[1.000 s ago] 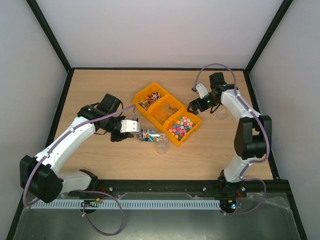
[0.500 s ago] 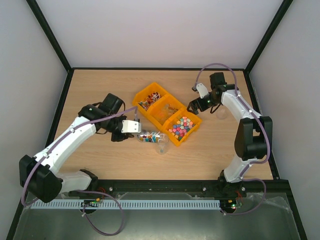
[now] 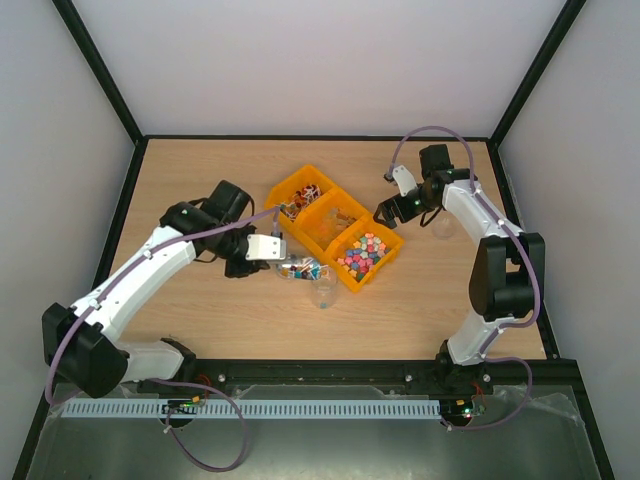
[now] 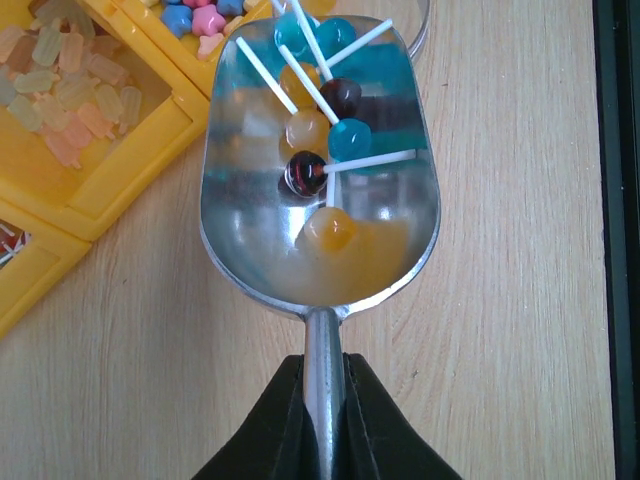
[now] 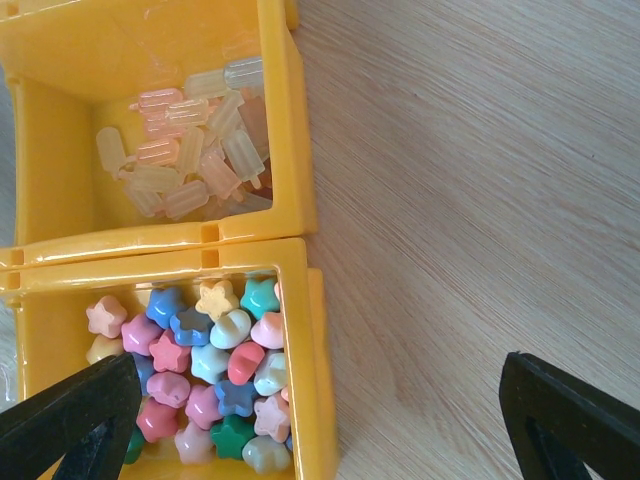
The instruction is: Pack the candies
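My left gripper (image 4: pixel 323 372) (image 3: pixel 281 259) is shut on the handle of a silver metal scoop (image 4: pixel 318 240) (image 3: pixel 302 269). The scoop holds several lollipop candies (image 4: pixel 322 135), orange, blue and dark, on white sticks. It hangs over the table beside the yellow bins (image 3: pixel 362 205), its tip near a clear cup's rim (image 4: pixel 422 22). The near bin holds star-shaped candies (image 5: pixel 205 375) (image 3: pixel 362 252), the middle bin pale popsicle-shaped candies (image 5: pixel 190 160), and the far bin wrapped candies (image 3: pixel 300 200). My right gripper (image 5: pixel 320 425) (image 3: pixel 388 212) stands open over the bins' right edge, holding nothing.
One clear cup (image 3: pixel 322 291) stands on the wooden table in front of the bins, just right of the scoop. Another clear cup (image 3: pixel 441 225) stands by the right arm. Black frame rails run along the table's edges.
The left arm has shifted slightly up and towards the bins, carrying the scoop with it. The right arm has not moved.
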Controlling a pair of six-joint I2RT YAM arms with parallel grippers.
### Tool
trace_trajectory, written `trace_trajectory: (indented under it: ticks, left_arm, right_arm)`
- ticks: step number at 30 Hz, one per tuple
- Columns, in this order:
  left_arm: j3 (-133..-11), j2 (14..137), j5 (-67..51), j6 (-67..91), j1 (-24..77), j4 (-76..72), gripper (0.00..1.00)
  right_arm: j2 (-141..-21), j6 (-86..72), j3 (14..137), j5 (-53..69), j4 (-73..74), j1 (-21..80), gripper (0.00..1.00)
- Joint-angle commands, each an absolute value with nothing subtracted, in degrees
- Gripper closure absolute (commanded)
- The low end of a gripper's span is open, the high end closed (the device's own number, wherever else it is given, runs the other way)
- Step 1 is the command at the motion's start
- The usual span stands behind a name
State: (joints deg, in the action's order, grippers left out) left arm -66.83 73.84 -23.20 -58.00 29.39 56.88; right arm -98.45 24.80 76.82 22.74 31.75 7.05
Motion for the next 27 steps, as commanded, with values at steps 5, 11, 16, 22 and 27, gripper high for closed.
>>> trace_trajectory:
  ticks: [5, 11, 16, 22, 27]
  left_arm:
    - [-68.8, 74.4, -23.0, -58.8, 30.2, 59.7, 0.98]
    - [-69.4, 74.7, -22.6, -58.9, 30.8, 60.1, 0.98]
    - [-70.3, 75.1, -22.2, -58.5, 31.6, 60.4, 0.98]
    - [-71.4, 75.7, -20.6, -58.4, 32.9, 61.2, 0.98]
    - [-72.9, 76.6, -19.5, -58.2, 33.7, 62.6, 0.98]
  right_arm:
    - [-97.7, 24.4, 76.0, 24.0, 32.2, 7.1, 0.02]
    - [-97.8, 24.5, 76.0, 24.0, 32.1, 7.1, 0.01]
    - [-97.9, 24.5, 76.1, 24.0, 32.2, 7.1, 0.01]
    - [-98.1, 24.8, 76.3, 23.9, 32.3, 7.1, 0.01]
    - [-98.4, 24.7, 76.3, 24.2, 32.4, 7.1, 0.01]
